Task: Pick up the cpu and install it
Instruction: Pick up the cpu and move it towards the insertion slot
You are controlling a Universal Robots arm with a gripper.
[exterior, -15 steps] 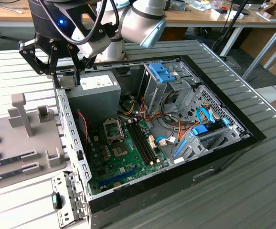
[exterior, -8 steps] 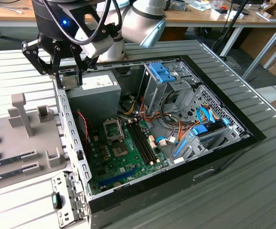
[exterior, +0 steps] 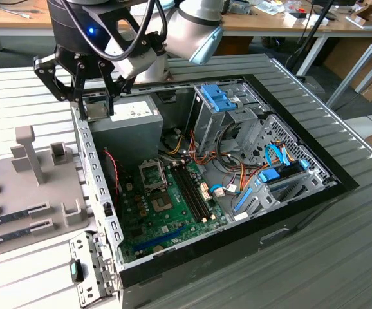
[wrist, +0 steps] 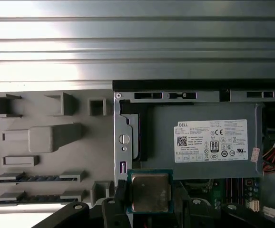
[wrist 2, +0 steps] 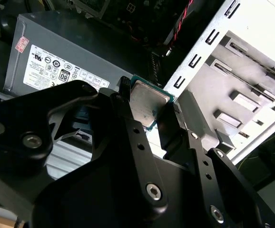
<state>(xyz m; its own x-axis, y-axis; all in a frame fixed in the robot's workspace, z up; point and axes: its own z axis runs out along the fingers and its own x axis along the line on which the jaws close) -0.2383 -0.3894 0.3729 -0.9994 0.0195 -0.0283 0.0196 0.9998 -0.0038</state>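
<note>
While aloft, cpu (wrist: 150, 192) within the claw (wrist 2: 149, 104)

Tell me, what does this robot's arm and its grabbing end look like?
The arm is made of smooth silver-grey tubes with a pale blue cap at a joint. Black cables loop along it to a black round wrist unit with a small blue light. The gripper is matte black, with jointed link bars, silver bolts and two fingers.

A grey metal power supply box (exterior: 125, 132) and perforated steel case wall (exterior: 99, 187) stood close beneath the tool (exterior: 97, 106). The green motherboard (exterior: 154, 212) lay open from above.
</note>
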